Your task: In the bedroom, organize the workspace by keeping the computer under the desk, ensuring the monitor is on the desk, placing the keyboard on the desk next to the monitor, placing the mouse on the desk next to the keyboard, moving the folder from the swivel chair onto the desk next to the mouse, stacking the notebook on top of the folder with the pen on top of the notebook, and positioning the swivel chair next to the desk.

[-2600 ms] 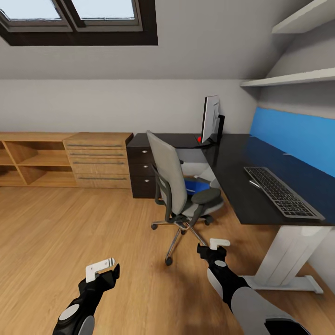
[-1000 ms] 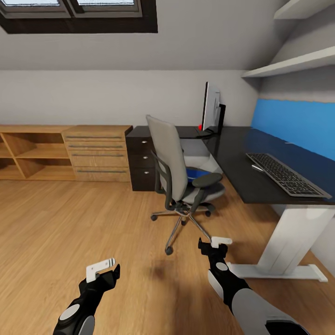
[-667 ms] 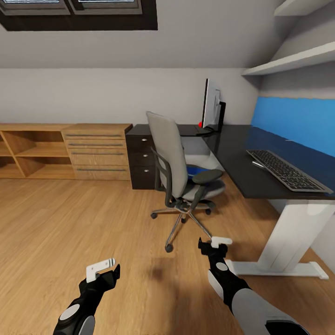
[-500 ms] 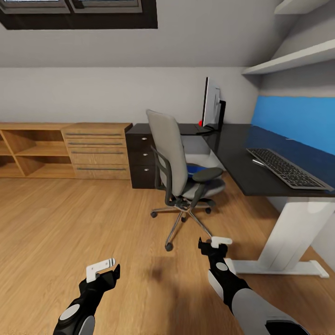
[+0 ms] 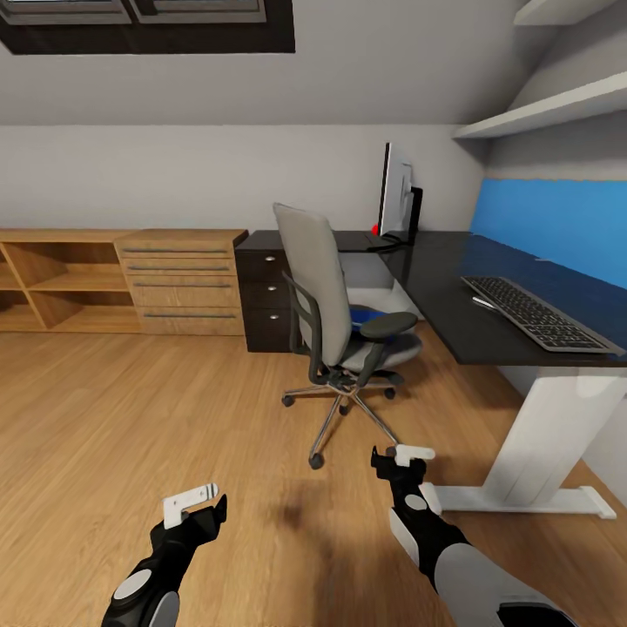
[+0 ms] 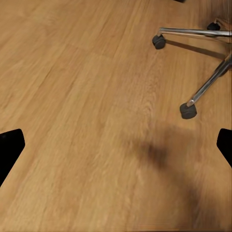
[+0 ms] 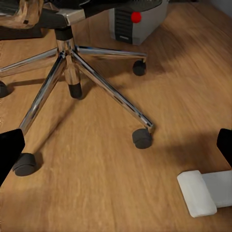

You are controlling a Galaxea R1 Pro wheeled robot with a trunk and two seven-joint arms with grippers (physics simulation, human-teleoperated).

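— Fingers, both grippers: state?
— Left gripper point(image 5: 193, 507) and right gripper point(image 5: 402, 456) both hung low over the wood floor point(image 5: 131, 418), fingers spread wide, nothing held. In each wrist view the black fingertips point(image 6: 10, 147) sat at opposite edges with floor and chair legs in view between.

— Chair?
— Grey chair point(image 5: 335, 318) stood on the floor in front of the desk point(image 5: 453, 296), back turned toward the robot; its chrome star base point(image 7: 72, 72) and castors were just ahead of the right gripper.

— Folder?
— Blue folder point(image 5: 361, 314) lay on the chair seat, partly hidden by the backrest and armrest.

— On the desk?
— Monitor point(image 5: 394, 193) stood at the desk's far corner, seen edge-on, a red light at its foot. Keyboard point(image 5: 542, 314) lay on the near wing, beside the blue wall panel point(image 5: 549, 226); a thin pale item at its near edge was too small to identify.

— Computer?
— Silver tower point(image 7: 137, 19) with a red light stood on the floor behind the chair base, under the desk.

— Beside the desk?
— Light-wood chest point(image 5: 183, 283), touching the desk's black drawer unit point(image 5: 266, 300).
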